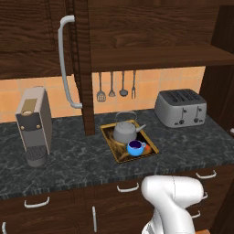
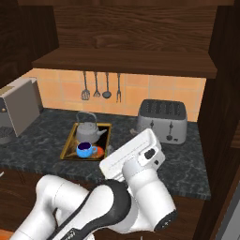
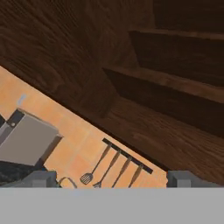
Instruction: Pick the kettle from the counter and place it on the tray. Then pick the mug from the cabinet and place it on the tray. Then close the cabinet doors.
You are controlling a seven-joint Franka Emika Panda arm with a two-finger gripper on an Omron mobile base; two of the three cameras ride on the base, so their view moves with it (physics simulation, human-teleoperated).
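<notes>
Two of three steps looked done: kettle and mug sat on the tray on the worktop. Claw was spread wide, holding nothing, aimed at the cabinet. Next: swing the open cabinet door shut by its handle.

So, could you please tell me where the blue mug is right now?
The mug sits on the tray, in front of the kettle, on the counter left of the toaster.

Grey metal kettle, glossy blue mug, gold-rimmed tray, marbled stone counter, wood-grain cabinet, brushed-metal toaster
</notes>
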